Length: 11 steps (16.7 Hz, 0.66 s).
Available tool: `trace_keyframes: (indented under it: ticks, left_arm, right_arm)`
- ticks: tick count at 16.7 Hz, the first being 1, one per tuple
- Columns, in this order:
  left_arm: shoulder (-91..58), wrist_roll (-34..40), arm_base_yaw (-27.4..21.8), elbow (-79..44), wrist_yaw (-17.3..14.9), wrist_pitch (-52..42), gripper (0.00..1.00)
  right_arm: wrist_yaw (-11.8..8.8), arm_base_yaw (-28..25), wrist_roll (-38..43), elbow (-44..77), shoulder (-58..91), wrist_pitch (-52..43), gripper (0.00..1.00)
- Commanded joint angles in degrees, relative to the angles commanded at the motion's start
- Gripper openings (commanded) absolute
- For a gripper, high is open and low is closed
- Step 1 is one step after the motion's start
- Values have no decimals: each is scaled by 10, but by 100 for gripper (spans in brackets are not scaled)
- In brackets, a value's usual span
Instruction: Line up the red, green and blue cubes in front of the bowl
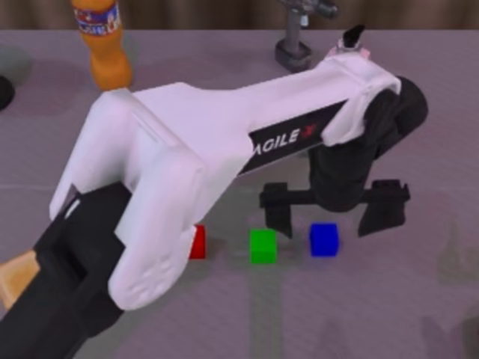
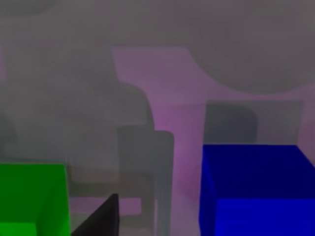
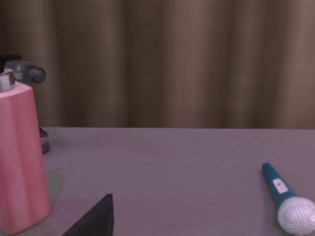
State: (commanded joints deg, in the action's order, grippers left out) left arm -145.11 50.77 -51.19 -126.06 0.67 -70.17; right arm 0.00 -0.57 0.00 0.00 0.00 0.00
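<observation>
Black claw: the left gripper (image 1: 323,212) is seen hanging low over the table (image 1: 419,299) with its 2 fingers (image 1: 278,209) spread wide, released and grasping nothing; the blue cube (image 1: 324,240) lies just in front of the gap between them.
Blue cube: it is set at the right end of the row, resting flat on the table, apart from both fingers.
Green cube: the green cube (image 1: 263,245) is placed just to the left of the blue one, near the left finger, with a clear gap between the 2 cubes.
Red cube: the red cube (image 1: 197,241) is found farther left in the same row, half hidden under the white arm.
Bowl: no bowl can be seen in any view; it is judged to be hidden beneath the arm.
Handling: the 3 cubes are judged to be light, stiff and not fragile; smooth faces could slip, so 2 opposite flat sides should be taken, squarely and at mid-height.
Right gripper: only a dark fingertip of the right gripper (image 3: 96,219) is shown in its own wrist view, so its state cannot be told; the arm is absent from the top view.
Beyond: a pink bottle (image 3: 19,157), an orange bottle (image 1: 103,41) and a microphone (image 3: 288,199) are left well apart from the row.
</observation>
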Motion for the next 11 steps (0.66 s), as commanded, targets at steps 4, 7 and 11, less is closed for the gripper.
trace_keyframes:
  ticks: [4, 7, 11]
  left_arm:
    - [-6, 2, 3, -65, 0, -60, 100]
    - [-10, 3, 6, -138, 0, -128, 100]
    - [-11, 2, 9, -177, 0, -167, 100]
  right_arm:
    - [0, 0, 0, 0, 0, 0, 100]
    - [0, 0, 0, 0, 0, 0, 100]
    - [0, 0, 0, 0, 0, 0, 100]
